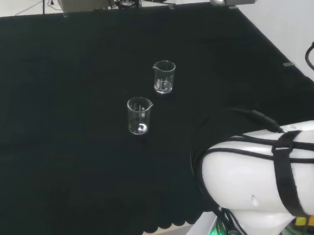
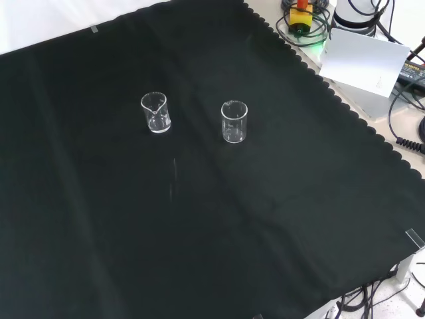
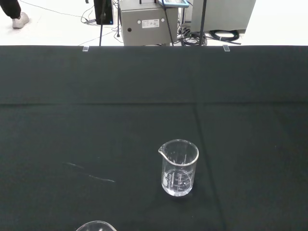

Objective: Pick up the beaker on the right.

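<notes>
Black cloth covers my desk (image 1: 62, 143), grey equipment and cables on the pale floor beyond.
Two clear beakers stand upright and apart: in the head view the right beaker (image 1: 164, 76) sits farther off, the other beaker (image 1: 138, 115) nearer, left. Whether my fingers are released or clenched, I cannot tell.

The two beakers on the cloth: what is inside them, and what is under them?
The farther beaker in the head view holds a little clear liquid; the other looks empty. Each stands upright on the black cloth. What lies beneath the cloth is covered.
</notes>
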